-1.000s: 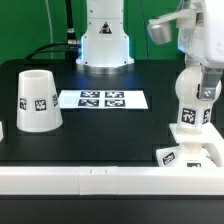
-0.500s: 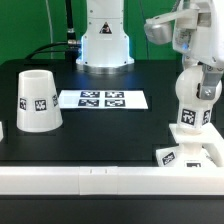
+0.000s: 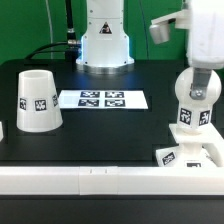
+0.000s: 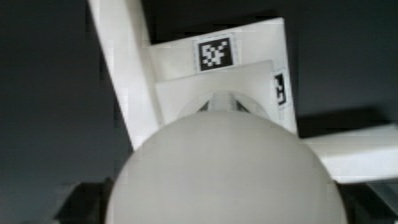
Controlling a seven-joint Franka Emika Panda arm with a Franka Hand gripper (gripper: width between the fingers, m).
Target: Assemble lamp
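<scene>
White round-headed plastic bulb [image 3: 194,95], frame right, on flat white base [image 3: 192,153]: we judge light, stiff, slippery; grasp round head. Gripper [image 3: 204,62]: partly closed, on the bulb.

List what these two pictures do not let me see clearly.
- Exterior view: the gripper is blurred.
- Wrist view: the head of the bulb hides its own stem and where it meets the base.
- Exterior view: a white object is cut off by the exterior view's left edge.
</scene>
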